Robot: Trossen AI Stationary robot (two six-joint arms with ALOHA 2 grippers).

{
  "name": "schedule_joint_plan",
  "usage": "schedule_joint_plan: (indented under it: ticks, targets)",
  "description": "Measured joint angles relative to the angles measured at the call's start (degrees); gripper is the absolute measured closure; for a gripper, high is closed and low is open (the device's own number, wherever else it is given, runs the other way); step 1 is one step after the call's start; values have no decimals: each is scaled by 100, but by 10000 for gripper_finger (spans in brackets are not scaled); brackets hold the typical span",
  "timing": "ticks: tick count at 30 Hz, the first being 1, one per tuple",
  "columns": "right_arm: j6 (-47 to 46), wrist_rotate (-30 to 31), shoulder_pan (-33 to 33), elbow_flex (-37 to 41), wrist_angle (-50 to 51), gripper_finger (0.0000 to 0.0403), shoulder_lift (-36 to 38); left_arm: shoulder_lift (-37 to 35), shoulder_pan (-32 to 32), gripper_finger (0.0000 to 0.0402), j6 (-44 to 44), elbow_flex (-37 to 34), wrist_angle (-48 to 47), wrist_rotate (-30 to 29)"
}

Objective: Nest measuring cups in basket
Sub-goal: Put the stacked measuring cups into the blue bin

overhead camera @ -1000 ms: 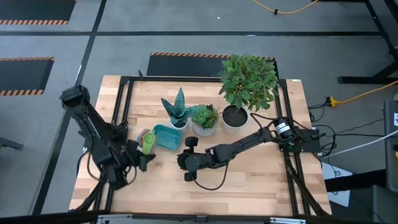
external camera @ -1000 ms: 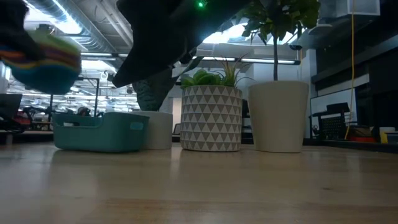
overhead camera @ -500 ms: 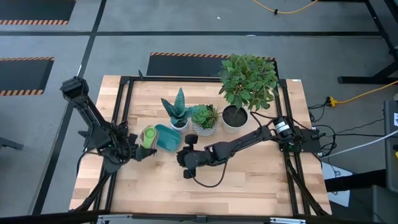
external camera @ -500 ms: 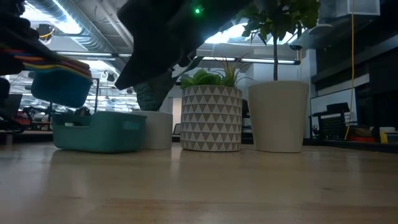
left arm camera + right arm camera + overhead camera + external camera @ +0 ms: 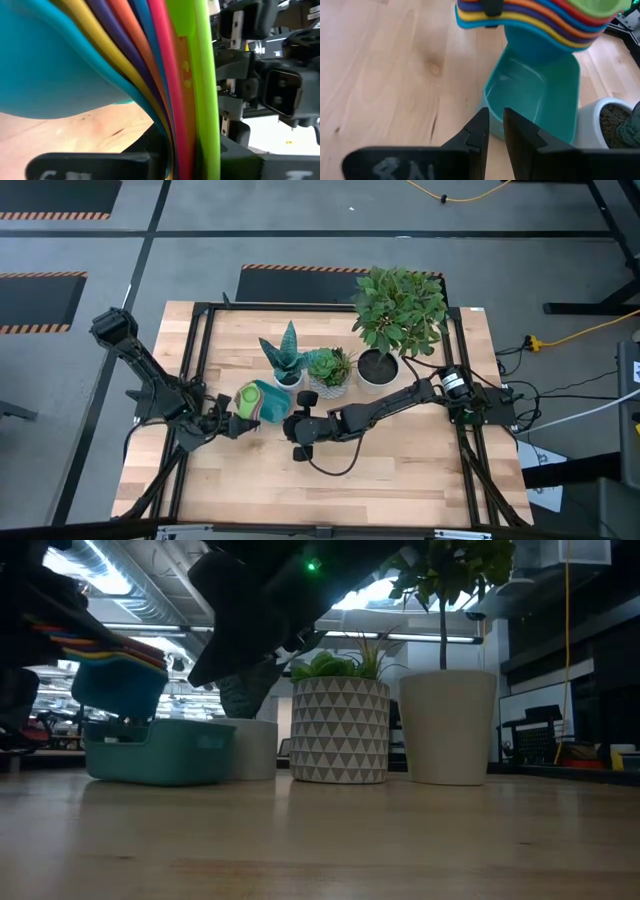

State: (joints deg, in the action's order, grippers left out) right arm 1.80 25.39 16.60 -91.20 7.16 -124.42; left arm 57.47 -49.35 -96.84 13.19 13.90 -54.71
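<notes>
The left gripper is clamped on the handles of the nested measuring cups, carrying the whole stack in the air; its fingers press flat on the green handle in the left wrist view. The stack hangs tilted just above the near-left rim of the teal basket, its lowest light-blue bowl clear of the rim. Ahead of this gripper the basket's hollow lies open, with bare wood behind and to its side.

The right gripper sits low just past the basket's other side, its fingers drawn nearly together with only a thin slit between them, holding nothing, pointing at the basket wall. Beyond the basket, three white plant pots crowd close: the small one touching or just beside the basket's far corner, the patterned pot next, the tall pot farther along
</notes>
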Motion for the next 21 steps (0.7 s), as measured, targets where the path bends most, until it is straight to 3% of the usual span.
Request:
schedule_joint_plan:
  ticks: [8,17,21]
  targets:
    - [0,-7,0,0,-3,341,1,717,311,352,4,2,940,451]
    - [2,-9,0,0,-4,341,0,1083,631,350,-164,2,1070,647]
    - [2,-13,0,0,-4,341,0,1122,811,349,-167,2,1065,1033]
